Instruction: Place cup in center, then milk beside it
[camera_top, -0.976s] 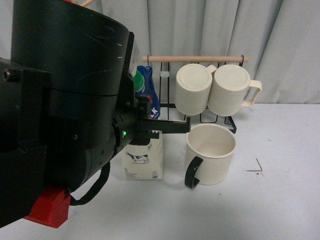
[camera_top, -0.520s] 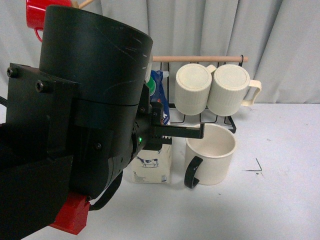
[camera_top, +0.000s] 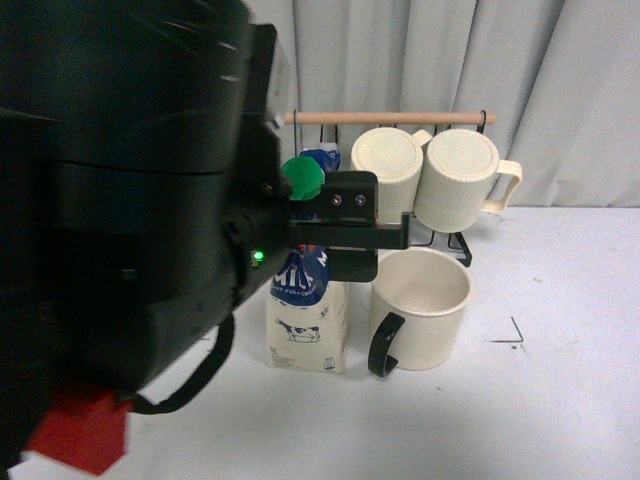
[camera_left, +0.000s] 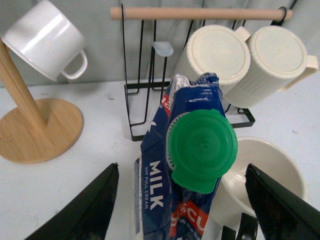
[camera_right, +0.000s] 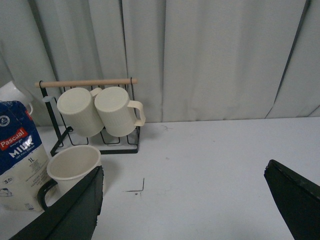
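A: The left gripper (camera_left: 182, 200) has its fingers wide, one on each side of the milk (camera_left: 187, 165), not pressing it.

B: And the carton?

A: It stands on the table (camera_top: 560, 400), just beside the cup (camera_top: 420, 308). A second ago it stood further left, apart from the cup.

B: So the milk looks placed. The right gripper (camera_right: 182, 210)?

A: Wide open and empty, well apart.

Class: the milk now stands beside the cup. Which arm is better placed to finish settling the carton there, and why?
Left. Its end effector straddles the milk, which stands next to the cup. The right end effector hangs open over bare table, away from both.
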